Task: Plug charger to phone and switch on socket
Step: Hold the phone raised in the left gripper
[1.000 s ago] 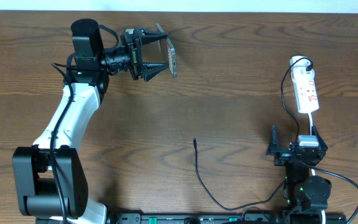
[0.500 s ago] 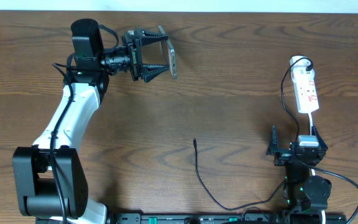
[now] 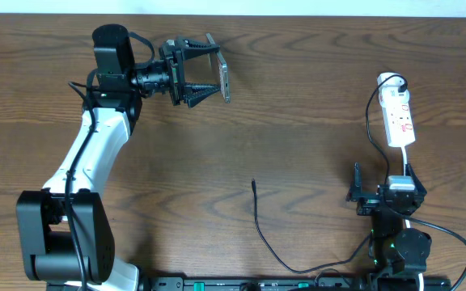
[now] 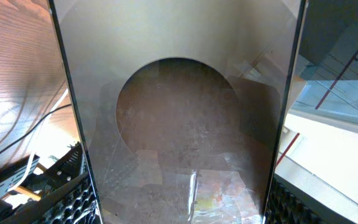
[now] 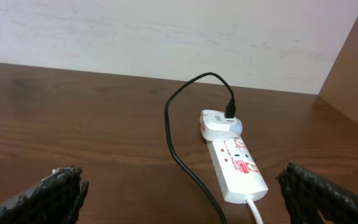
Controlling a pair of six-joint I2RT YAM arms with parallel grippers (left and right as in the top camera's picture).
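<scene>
My left gripper (image 3: 209,70) is shut on the phone (image 3: 224,78) and holds it on edge above the far left of the table. The phone fills the left wrist view (image 4: 179,124) as a reflective slab with a dark circle, between my fingers. The charger cable (image 3: 259,226) lies at the front middle, its connector tip (image 3: 253,183) pointing away. The cable runs right to a white plug in the socket (image 3: 400,119), a white power strip at the far right. The socket also shows in the right wrist view (image 5: 236,163). My right gripper (image 3: 376,194) is open and empty, short of the socket.
A white cord (image 5: 255,211) leaves the socket's near end toward my right gripper. The black cable (image 5: 178,152) loops on the table left of the socket. A pale wall (image 5: 166,31) stands beyond the table's far edge.
</scene>
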